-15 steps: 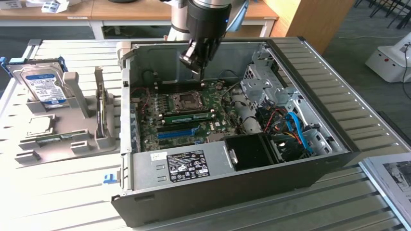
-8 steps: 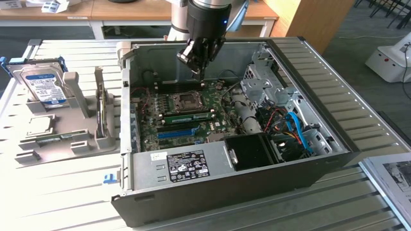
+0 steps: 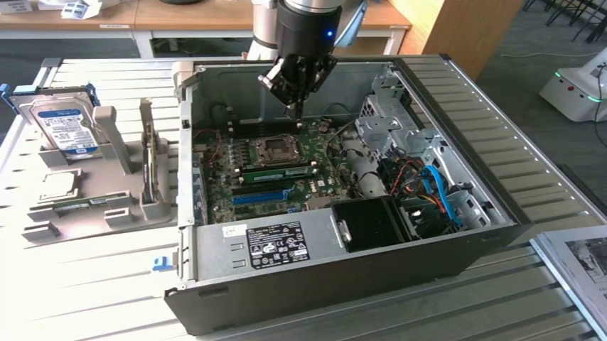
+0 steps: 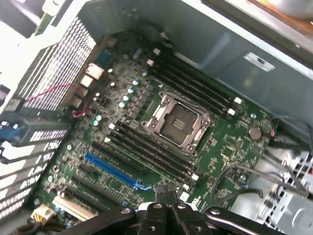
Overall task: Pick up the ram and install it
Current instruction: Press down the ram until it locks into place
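Ram (image 3: 277, 170): lying seated in a black slot on the motherboard (image 3: 284, 186), just beside the CPU socket (image 3: 276, 148).
Hand (image 3: 296, 114): hovering above the motherboard, fingers closed, gripping nothing.
Case (image 3: 313, 277): resting open on the desk (image 3: 95, 284).

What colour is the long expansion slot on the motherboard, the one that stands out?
Bright blue; the slot shows best in the wrist view.
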`<action>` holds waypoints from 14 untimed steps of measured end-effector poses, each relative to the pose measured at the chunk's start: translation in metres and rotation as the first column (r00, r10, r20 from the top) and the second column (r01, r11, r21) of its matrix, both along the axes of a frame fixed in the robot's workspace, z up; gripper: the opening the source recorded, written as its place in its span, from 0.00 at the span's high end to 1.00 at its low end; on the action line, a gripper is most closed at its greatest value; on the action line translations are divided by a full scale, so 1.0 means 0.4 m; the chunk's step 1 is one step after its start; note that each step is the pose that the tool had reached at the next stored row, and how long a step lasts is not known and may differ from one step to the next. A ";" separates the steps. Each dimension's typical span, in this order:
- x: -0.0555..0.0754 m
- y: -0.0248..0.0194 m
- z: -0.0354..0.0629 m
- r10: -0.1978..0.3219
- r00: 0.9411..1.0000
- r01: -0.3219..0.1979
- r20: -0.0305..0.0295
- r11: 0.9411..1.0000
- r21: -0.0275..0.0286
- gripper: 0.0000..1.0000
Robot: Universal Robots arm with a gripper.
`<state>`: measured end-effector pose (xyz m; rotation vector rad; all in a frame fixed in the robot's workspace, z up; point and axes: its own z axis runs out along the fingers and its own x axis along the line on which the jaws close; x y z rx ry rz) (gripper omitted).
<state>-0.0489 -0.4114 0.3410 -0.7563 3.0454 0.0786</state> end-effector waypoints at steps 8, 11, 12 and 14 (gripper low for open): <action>0.000 0.000 -0.001 -0.145 0.989 0.145 0.000 0.989 0.000 0.90; 0.000 0.000 -0.001 -0.199 0.980 0.199 0.000 0.980 0.000 0.90; 0.000 0.000 -0.001 -0.217 0.976 0.217 0.000 0.976 0.000 0.90; 0.000 0.000 -0.001 -0.252 0.968 0.252 0.000 0.968 0.000 0.90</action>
